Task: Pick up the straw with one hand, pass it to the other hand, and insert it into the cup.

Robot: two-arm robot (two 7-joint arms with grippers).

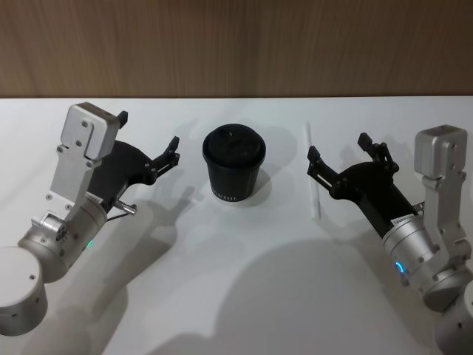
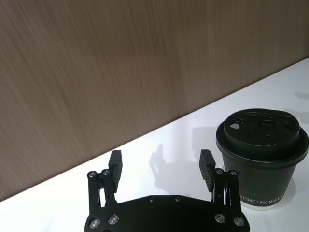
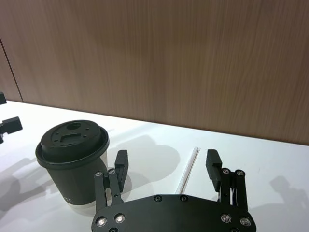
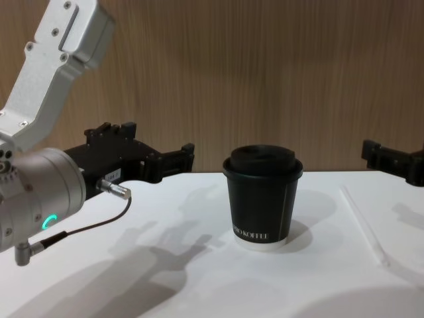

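Observation:
The black lidded cup point(image 1: 233, 166) stands upright mid-table, also seen in the chest view point(image 4: 262, 199). To its right the thin white straw point(image 1: 316, 203) lies flat on the table, pointing away from me. My right gripper point(image 1: 338, 146) hovers open just right of the straw at about lid height. In the right wrist view, the straw point(image 3: 189, 166) lies on the table beyond the spread fingers of the right gripper point(image 3: 167, 157), with the cup point(image 3: 72, 159) beside it. Left of the cup, my left gripper point(image 1: 148, 132) is open and holds nothing; its wrist view shows the cup point(image 2: 260, 154) close by.
The white table point(image 1: 244, 296) ends at a brown wooden wall point(image 1: 236, 44) behind the cup. A thin dark cable point(image 4: 86, 225) hangs from the left wrist.

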